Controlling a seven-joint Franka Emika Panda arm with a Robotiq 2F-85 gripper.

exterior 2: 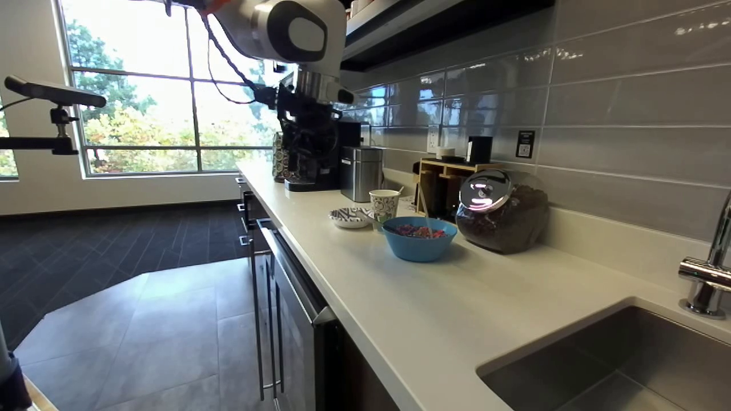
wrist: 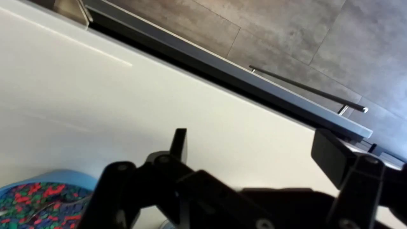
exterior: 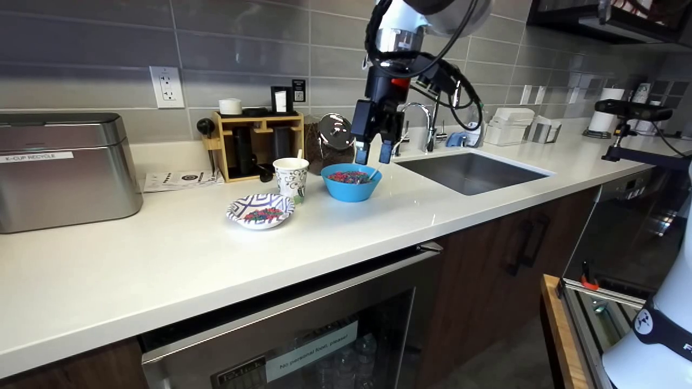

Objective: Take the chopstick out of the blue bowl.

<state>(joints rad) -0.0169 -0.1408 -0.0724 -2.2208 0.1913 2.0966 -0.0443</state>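
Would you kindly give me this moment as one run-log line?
gripper: open, empty, above counter | blue bowl: coloured bits inside | pale stick, likely chopstick: in bowl | removal: not done

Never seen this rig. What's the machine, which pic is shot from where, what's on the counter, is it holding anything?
The machine is a single robot arm ending in a pair of black jaws that grasp things.

Two pictures are taken from outside the robot, viewing the counter from different places. The third is taken from its wrist, looking down past the jaws to the counter's front edge and the floor.

On the counter stand a blue bowl of coloured bits with a thin pale stick poking up, probably the chopstick to be taken out; a paper cup; a patterned dish with more bits; a steel bin; and a jar of something dark.

Nothing is held: the jaws hang open above the counter.
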